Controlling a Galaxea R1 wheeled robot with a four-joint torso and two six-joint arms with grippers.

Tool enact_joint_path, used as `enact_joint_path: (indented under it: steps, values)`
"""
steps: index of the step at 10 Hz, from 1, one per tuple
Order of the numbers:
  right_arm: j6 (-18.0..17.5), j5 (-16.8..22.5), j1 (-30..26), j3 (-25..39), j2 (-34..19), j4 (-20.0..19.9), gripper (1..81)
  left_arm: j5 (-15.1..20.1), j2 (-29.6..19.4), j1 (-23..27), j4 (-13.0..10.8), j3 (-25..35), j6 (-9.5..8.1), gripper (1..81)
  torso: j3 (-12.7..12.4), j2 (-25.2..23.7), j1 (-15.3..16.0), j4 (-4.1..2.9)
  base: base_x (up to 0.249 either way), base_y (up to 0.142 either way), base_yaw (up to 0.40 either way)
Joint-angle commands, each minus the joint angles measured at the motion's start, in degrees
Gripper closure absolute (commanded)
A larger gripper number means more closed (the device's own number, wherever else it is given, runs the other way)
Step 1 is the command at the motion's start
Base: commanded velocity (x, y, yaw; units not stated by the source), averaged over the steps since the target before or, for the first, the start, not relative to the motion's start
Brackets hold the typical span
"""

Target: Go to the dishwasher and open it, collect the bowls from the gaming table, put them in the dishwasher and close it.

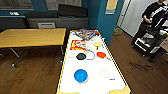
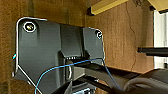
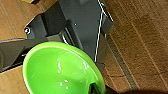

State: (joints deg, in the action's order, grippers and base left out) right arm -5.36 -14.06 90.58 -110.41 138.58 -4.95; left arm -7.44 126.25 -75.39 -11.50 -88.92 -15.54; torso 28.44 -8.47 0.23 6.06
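The gaming table (image 1: pixel 65 62), white-topped with a yellow rim, runs away from me in the head view. A blue bowl (image 1: pixel 80 75) sits nearest on it. Farther along are a black bowl (image 1: pixel 80 56) beside the blue circle marking, a red-orange bowl (image 1: pixel 101 54) and a yellow bowl (image 1: pixel 97 44). In the right wrist view a bright green bowl (image 3: pixel 60 70) shows large and tilted over the wooden floor, with a dark part of my right gripper (image 3: pixel 93 88) at its rim. The dishwasher is out of view.
A wooden-topped table (image 1: pixel 32 36) stands to the left of the gaming table. Colourful printed sheets (image 1: pixel 86 33) and a red-yellow box (image 1: pixel 77 45) lie at its far end. A blue column (image 1: pixel 107 17) rises behind. A person (image 1: pixel 152 15) with a control rig stands at the right.
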Motion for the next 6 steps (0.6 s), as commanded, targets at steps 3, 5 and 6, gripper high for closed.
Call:
enact_joint_path:
  steps: [3,5,6]
  values:
    - [0.4,3.5,-0.2,1.8,-3.1,0.3,81.1,3.6,-15.8,13.3,0.1,17.4,-10.21,1.0,0.0,0.0,0.0,0.0,0.0,0.0,0.0]
    - [0.3,3.5,-0.3,2.5,-3.1,0.3,81.1,8.6,-18.3,19.4,1.1,22.2,-13.17,1.0,0.0,0.0,0.0,0.0,0.0,0.0,0.0]
    - [0.2,3.5,-0.5,2.5,-3.1,0.2,81.1,9.0,-18.7,21.9,1.6,22.7,-14.6,1.0,0.0,0.0,0.0,0.0,0.0,0.0,0.0]
